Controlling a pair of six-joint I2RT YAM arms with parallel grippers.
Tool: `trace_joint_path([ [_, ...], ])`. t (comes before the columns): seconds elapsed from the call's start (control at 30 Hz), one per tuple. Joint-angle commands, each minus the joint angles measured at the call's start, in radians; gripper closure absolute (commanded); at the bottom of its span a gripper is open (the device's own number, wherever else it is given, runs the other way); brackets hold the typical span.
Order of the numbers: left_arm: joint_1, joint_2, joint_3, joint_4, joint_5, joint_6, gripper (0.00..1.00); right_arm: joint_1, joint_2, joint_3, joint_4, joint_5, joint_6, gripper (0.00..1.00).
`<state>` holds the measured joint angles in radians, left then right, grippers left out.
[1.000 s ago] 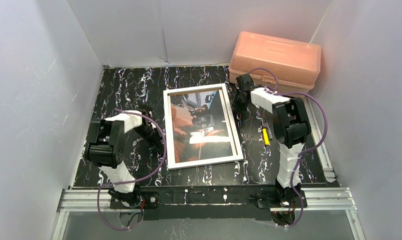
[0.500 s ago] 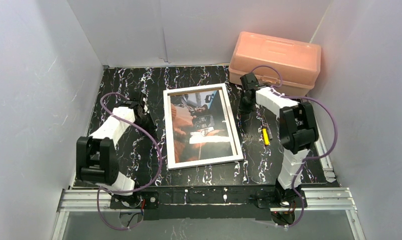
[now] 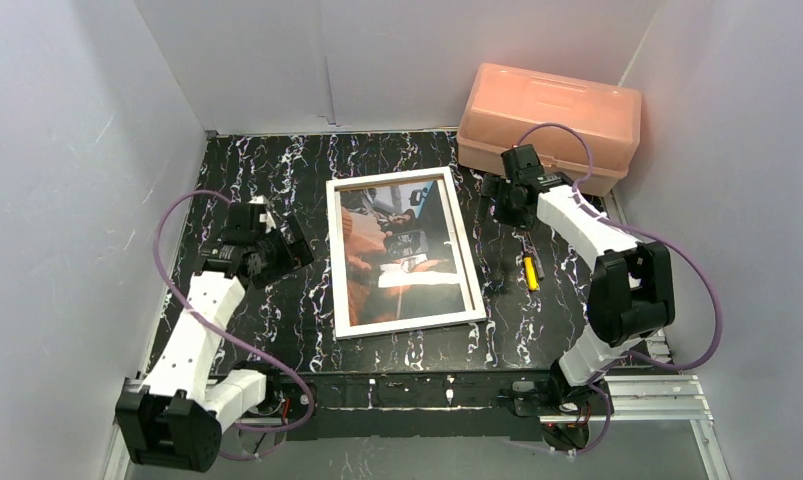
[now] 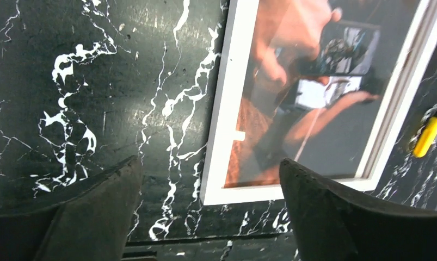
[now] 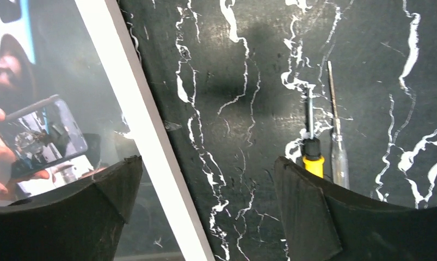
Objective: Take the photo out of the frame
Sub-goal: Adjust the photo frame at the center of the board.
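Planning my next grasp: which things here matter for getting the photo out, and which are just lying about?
For the job: photo, frame.
Lying about: pink box, yellow-handled screwdriver, clear-handled tool beside it.

Soft, even overhead light; pale walls. Glare streaks the photo (image 4: 314, 109) in the left wrist view. Left claw (image 4: 208, 163) and right claw (image 5: 205, 160) sit dark and blurred along the bottom edges; faint shadow dulls the surface (image 5: 232, 81).

I was working in a lab test cell: plain white panels (image 3: 67, 150) boxed in a black marbled tabletop (image 3: 257, 170), with an aluminium rail (image 3: 647, 385) and looping purple cables (image 3: 714, 310) at its edge.
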<state>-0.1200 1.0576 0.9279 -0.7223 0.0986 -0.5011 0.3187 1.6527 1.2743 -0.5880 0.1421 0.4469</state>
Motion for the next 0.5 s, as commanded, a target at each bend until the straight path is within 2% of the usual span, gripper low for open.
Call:
trace_joint_path([
  [0.0, 0.003, -0.094, -0.095, 0.048, -0.040, -0.164, 0.02, -0.006, -0.066, 0.000, -0.042, 0.078, 0.027, 0.01],
  [0.1, 0.012, -0.095, -0.179, 0.132, 0.016, -0.226, 0.01, -0.016, -0.065, -0.056, 0.002, 0.019, 0.032, 0.01],
  [0.2, 0.014, -0.030, -0.171, 0.169, 0.115, -0.135, 0.02, -0.025, -0.040, -0.085, 0.025, -0.100, 0.020, 0.01],
  [0.27, 0.013, 0.019, -0.147, 0.172, 0.156, -0.096, 0.05, -0.025, -0.048, -0.112, 0.073, -0.175, 0.013, 0.02],
  [0.47, -0.052, 0.162, -0.115, 0.254, 0.167, -0.086, 0.12, -0.016, -0.057, -0.180, 0.176, -0.316, -0.027, 0.16],
])
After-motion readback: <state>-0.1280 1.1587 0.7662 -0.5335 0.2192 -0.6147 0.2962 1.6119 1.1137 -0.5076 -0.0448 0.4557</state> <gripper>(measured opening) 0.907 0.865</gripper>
